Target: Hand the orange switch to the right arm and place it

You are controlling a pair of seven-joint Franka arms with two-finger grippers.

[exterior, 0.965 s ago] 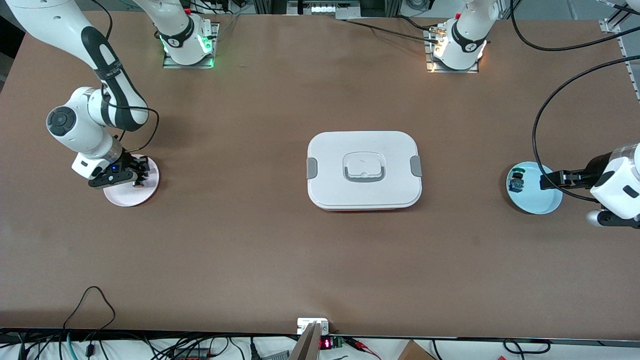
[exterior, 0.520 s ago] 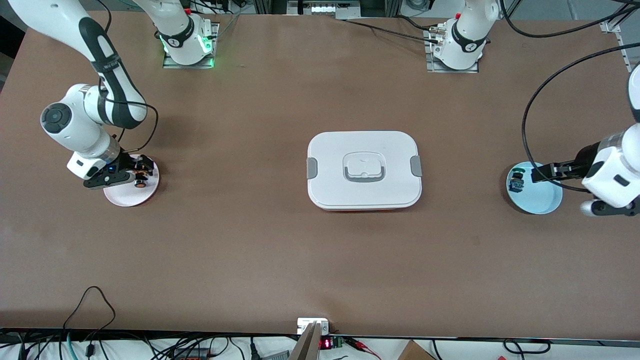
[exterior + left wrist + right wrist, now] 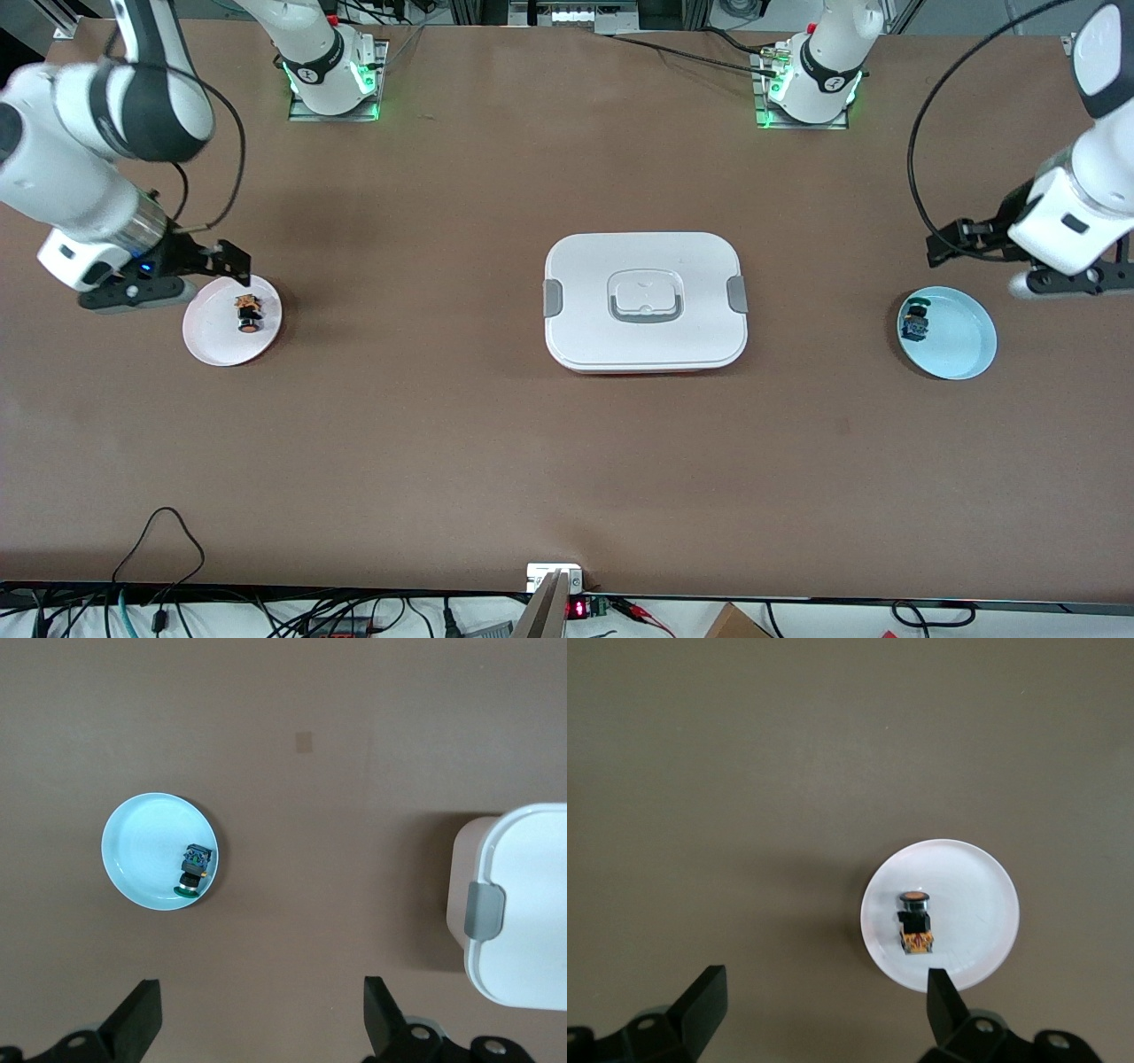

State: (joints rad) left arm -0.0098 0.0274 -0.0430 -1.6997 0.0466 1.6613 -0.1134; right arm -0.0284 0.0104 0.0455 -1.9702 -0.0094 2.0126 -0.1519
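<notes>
The orange switch [image 3: 248, 315] lies on its side on a small white plate [image 3: 213, 341] at the right arm's end of the table. It also shows in the right wrist view [image 3: 914, 923], on the plate [image 3: 966, 877]. My right gripper [image 3: 226, 264] [image 3: 824, 988] is open and empty, raised over the bare table just beside the plate's rim. My left gripper [image 3: 946, 241] [image 3: 263, 992] is open and empty, raised over the table beside a light blue plate [image 3: 961, 341] at the left arm's end.
The blue plate [image 3: 142, 837] holds a small blue-and-green switch part [image 3: 915, 323] [image 3: 195, 870]. A white lidded box [image 3: 645, 301] [image 3: 523, 904] with grey clasps stands at the table's middle. Cables lie along the table's near edge.
My right gripper has risen off the white plate and drawn back, leaving the orange switch lying there. My left gripper has moved sideways away from the blue plate.
</notes>
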